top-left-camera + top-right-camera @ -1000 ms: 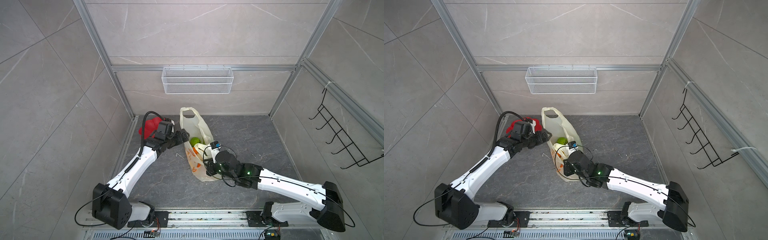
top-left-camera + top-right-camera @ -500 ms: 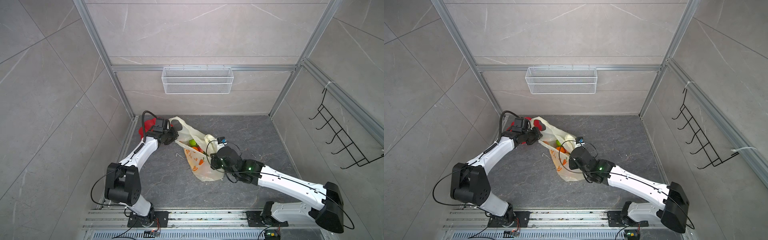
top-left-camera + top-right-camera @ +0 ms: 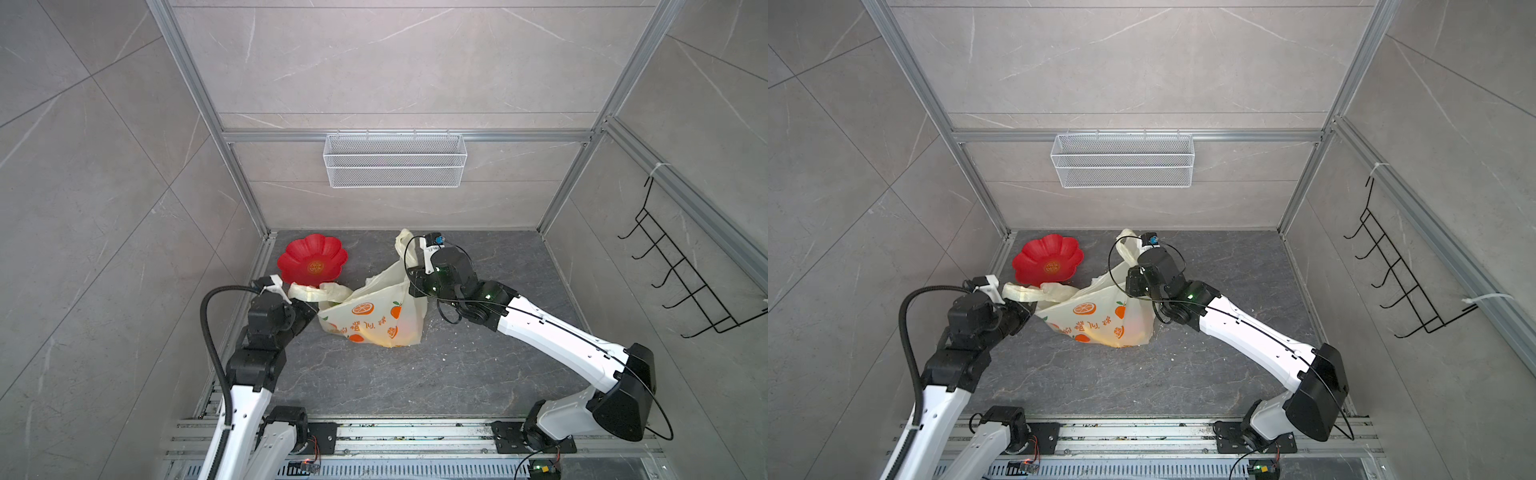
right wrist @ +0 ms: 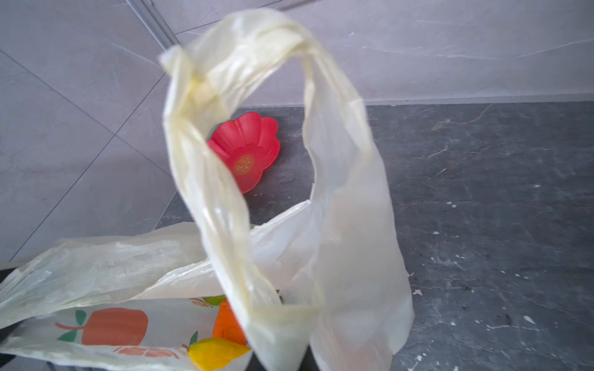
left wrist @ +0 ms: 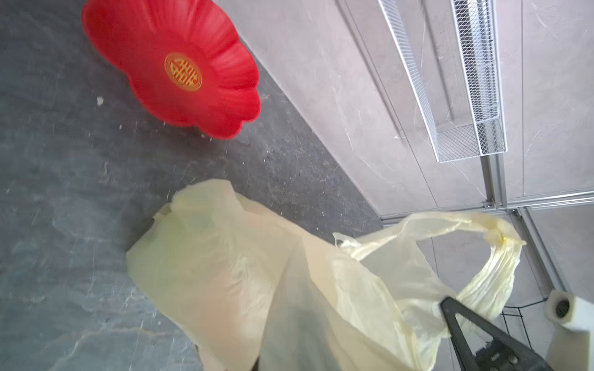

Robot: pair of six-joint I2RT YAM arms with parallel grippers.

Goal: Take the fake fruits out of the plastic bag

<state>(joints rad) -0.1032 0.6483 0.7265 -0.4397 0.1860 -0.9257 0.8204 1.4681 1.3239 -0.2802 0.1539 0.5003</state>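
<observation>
Item under inspection: the plastic bag [image 3: 374, 322], a thin, crinkled, translucent pale-yellow film with printed orange pictures. It hangs above the dark marbled floor [image 3: 374, 382], drawn out between both arms. The left gripper [image 3: 311, 309] is clamped on the bag's mouth edge beside one loop handle. The right gripper [image 3: 410, 286] is clamped at the base of the other handle, which stands upright. Contents: the fake fruits are inside, with a glossy yellow piece [image 4: 217, 353], an orange piece [image 4: 229, 321] and a green sliver [image 4: 214, 300] showing. A red scalloped plate [image 3: 307, 249] sits close behind the left handle.
</observation>
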